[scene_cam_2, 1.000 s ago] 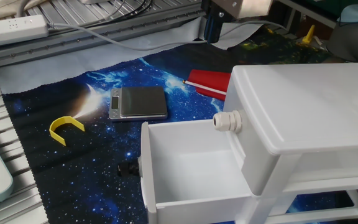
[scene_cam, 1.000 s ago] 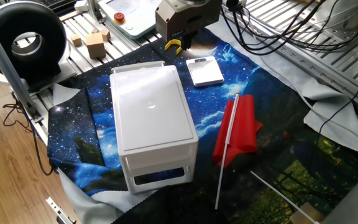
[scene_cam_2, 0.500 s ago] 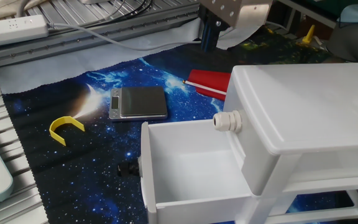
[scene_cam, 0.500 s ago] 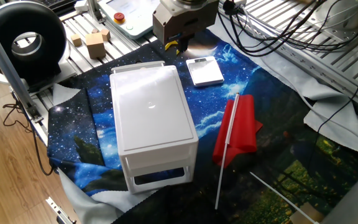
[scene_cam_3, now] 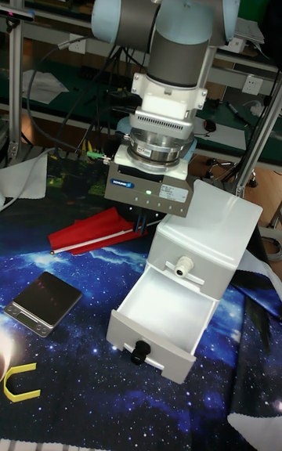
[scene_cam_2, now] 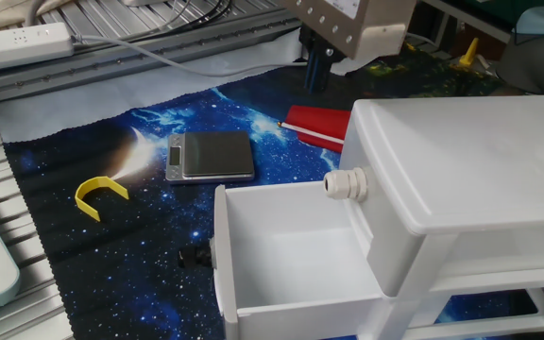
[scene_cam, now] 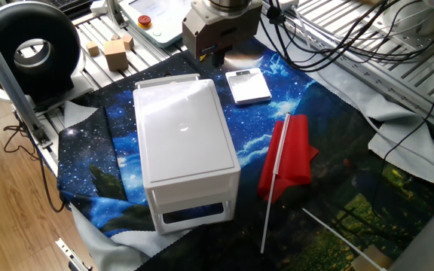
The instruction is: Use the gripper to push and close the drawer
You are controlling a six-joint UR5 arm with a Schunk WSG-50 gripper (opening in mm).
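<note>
On the starry cloth (scene_cam_2: 83, 151), from left: a yellow clip (scene_cam_2: 98, 195), then a flat scale (scene_cam_2: 210, 156), then a red flag (scene_cam_3: 94, 231) under the gripper (scene_cam_3: 144, 222), which hangs behind the drawer (scene_cam_3: 163, 318). Its fingers are almost closed. The drawer stands pulled out of the white cabinet (scene_cam: 183, 143), its inside bare, a black knob (scene_cam_3: 139, 354) on its front.

White drawer (scene_cam_3: 163, 318) pulled open, seemingly empty

Robotics lab, aluminium frame rails (scene_cam: 398, 45), cables (scene_cam: 330, 38), power strip (scene_cam_2: 17, 42)
</note>
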